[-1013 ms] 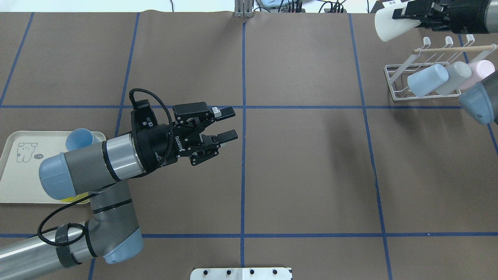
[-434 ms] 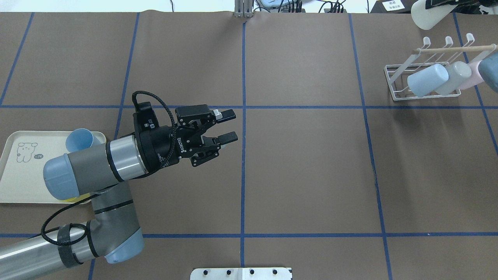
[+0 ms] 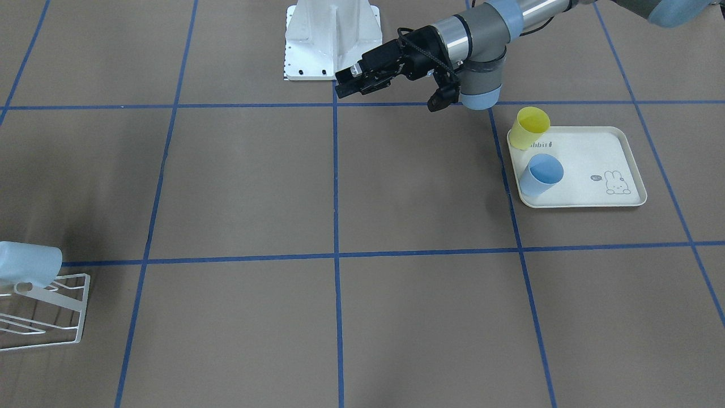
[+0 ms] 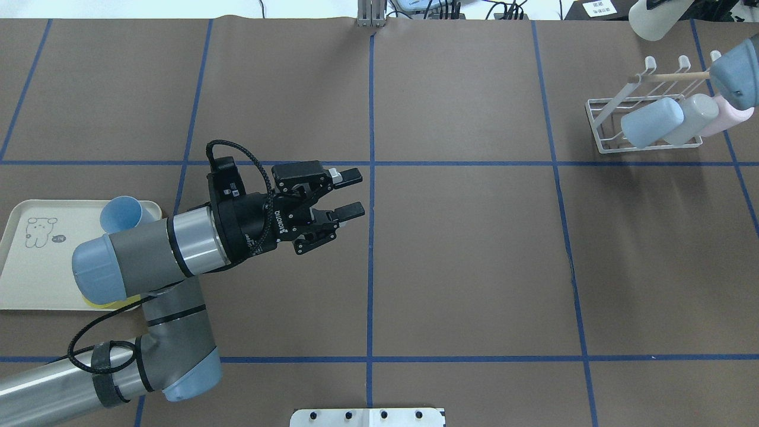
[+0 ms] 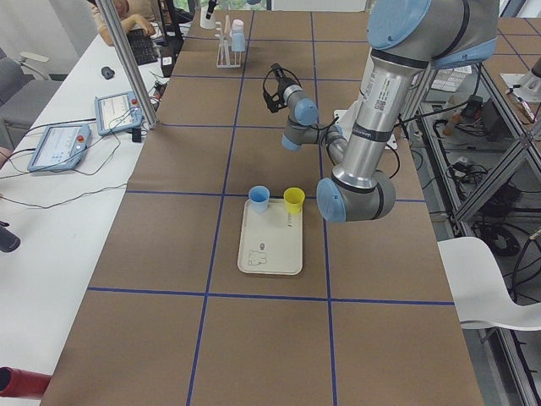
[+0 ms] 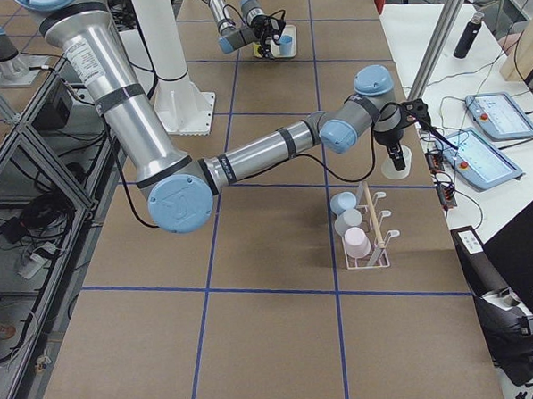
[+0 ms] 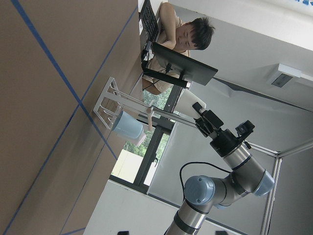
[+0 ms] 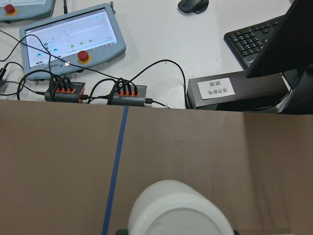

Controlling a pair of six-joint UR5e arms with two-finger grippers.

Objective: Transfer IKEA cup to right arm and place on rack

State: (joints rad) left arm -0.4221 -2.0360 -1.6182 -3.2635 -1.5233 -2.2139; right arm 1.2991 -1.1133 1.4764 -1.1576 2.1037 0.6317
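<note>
The white IKEA cup (image 4: 651,19) hangs at the table's far right corner, beyond the rack (image 4: 598,120). My right gripper (image 6: 394,148) is shut on it, and the cup's rounded end (image 8: 176,209) fills the bottom of the right wrist view. The white wire rack with its wooden peg (image 4: 670,76) holds a light blue cup (image 4: 651,121), a grey cup (image 4: 691,117) and a pink cup (image 4: 726,121), all lying tilted. My left gripper (image 4: 350,193) hovers open and empty near the table's middle, far from the rack.
The cream rabbit-print tray (image 4: 35,267) at the left holds a blue cup (image 4: 121,212) and a yellow cup (image 3: 532,126). My right arm's blue elbow (image 4: 735,74) overlaps the rack's right end. The robot base (image 3: 331,39) stands at the near edge.
My right gripper has carried the white cup to the right along the far edge, and its elbow has risen over the rack's right end. The left gripper has sunk slightly, still open.
</note>
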